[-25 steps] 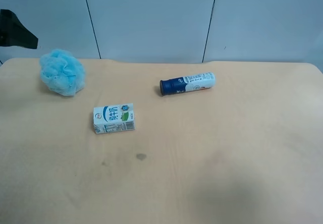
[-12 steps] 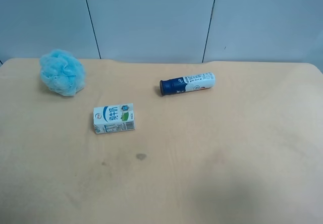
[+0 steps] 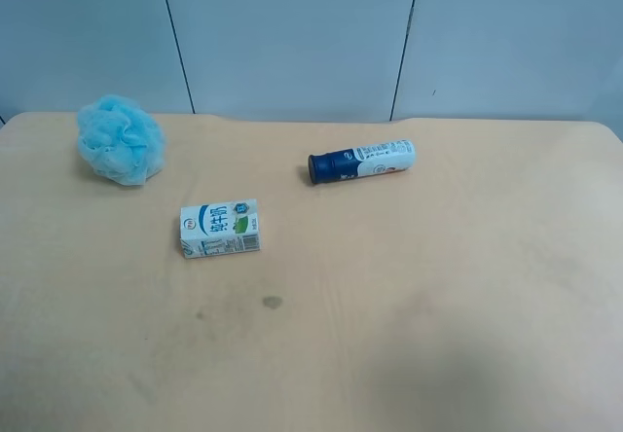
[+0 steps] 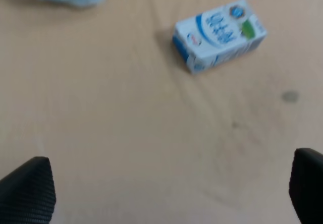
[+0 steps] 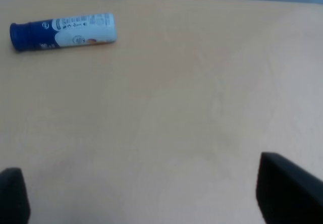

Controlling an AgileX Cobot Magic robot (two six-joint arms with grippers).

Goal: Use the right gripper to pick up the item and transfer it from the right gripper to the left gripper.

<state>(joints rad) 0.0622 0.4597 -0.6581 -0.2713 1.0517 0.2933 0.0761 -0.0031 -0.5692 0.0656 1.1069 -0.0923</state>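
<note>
tan table (image 3: 438,286) is bare of arms since my dark arm slid off its far corner, the fluffy blue pouf (image 3: 120,140) sits alone by that corner, and my left gripper (image 4: 166,193) and right gripper (image 5: 141,196) both hang wide apart, holding nothing.

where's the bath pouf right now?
In the exterior high view the bath pouf sits on the table at the far left, near the back edge, apart from the milk carton, its nearest neighbour.
</note>
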